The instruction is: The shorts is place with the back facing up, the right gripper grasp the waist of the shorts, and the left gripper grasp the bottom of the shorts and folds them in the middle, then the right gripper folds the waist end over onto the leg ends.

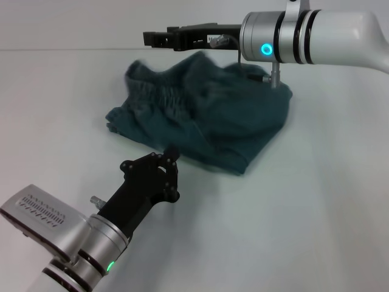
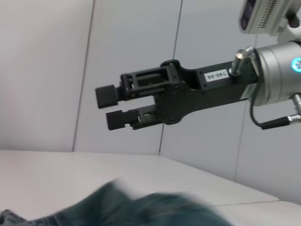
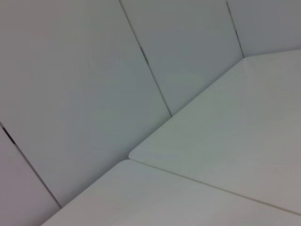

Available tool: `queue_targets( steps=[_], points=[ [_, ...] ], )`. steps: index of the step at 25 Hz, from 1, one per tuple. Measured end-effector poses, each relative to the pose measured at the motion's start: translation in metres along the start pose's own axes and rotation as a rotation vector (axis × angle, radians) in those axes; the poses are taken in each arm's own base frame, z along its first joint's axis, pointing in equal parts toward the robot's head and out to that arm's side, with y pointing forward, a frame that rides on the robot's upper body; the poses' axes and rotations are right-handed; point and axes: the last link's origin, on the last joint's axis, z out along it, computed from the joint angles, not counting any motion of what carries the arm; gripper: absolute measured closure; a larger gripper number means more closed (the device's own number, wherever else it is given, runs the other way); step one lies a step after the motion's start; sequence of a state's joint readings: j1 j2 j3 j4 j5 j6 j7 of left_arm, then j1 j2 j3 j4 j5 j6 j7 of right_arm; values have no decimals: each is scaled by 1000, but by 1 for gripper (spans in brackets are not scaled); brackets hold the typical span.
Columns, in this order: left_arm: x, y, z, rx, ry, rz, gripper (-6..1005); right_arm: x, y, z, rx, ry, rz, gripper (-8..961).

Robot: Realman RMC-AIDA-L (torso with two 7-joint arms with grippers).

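Reading left to right: left gripper (image 1: pixel 172 156), lower left, jaws near-closed, empty, near the hem of the shorts (image 1: pixel 200 115). Shorts lie bunched mid-desk (image 1: pixel 316 207), seemingly halved. Right gripper (image 2: pixel 106 108), upper right, jaws slightly spread, empty. Waist-over fold apparently remains.

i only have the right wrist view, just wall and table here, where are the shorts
Observer: The teal shorts lie crumpled on the white table, below your right gripper.
Operator: is the right holding them
Observer: No. In the left wrist view the right gripper hangs above the cloth, its fingers parted, nothing between them.
Operator: and the left
Observer: The left gripper is low at the near edge of the shorts; I cannot tell whether it grips the cloth.
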State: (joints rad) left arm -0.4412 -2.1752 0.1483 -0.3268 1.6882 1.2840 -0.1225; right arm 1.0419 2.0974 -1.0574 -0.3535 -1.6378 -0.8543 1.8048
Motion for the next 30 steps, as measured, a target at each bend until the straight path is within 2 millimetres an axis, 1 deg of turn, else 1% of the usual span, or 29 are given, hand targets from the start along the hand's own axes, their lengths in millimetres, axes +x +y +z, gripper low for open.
queue_targets(
  steps=[3,5,8,10,11,12,13,15,17,20,21,23,25,28,30],
  points=[
    [1,2,0,-16,8,4,998,-2,2,-3,-22,-7,5,265],
    [4,3,-1,-19,29,4,998,-3,2,-9,-46,-18,-1,237],
    [11,4,-2,-27,80,6,998,1,-3,-29,-69,-67,-33,196],
    [20,6,4,-60,120,14,998,8,-14,-49,-53,-130,-44,168],
    [24,6,9,-82,138,21,999,14,-22,-63,-32,-177,-44,154],
    [24,6,9,-82,138,21,999,22,-29,-78,-9,-226,-42,141],
    [32,4,24,-128,141,33,999,33,-37,-93,20,-269,-43,127],
    [37,3,38,-156,131,31,999,54,-46,-120,65,-347,-67,114],
    [43,-1,49,-175,125,28,999,79,-50,-146,107,-414,-115,115],
    [45,-7,52,-180,120,49,998,117,-50,-176,173,-484,-197,117],
    [45,-8,52,-181,118,56,998,130,-49,-183,194,-492,-214,117],
    [45,-11,52,-197,110,87,998,148,-48,-192,230,-491,-233,118],
    [46,-10,55,-227,106,119,999,162,-50,-196,268,-481,-226,117],
    [49,-7,66,-259,87,151,999,175,-50,-199,291,-474,-192,117],
    [50,-6,74,-266,67,163,998,178,-46,-199,276,-477,-194,115]
  ],
)
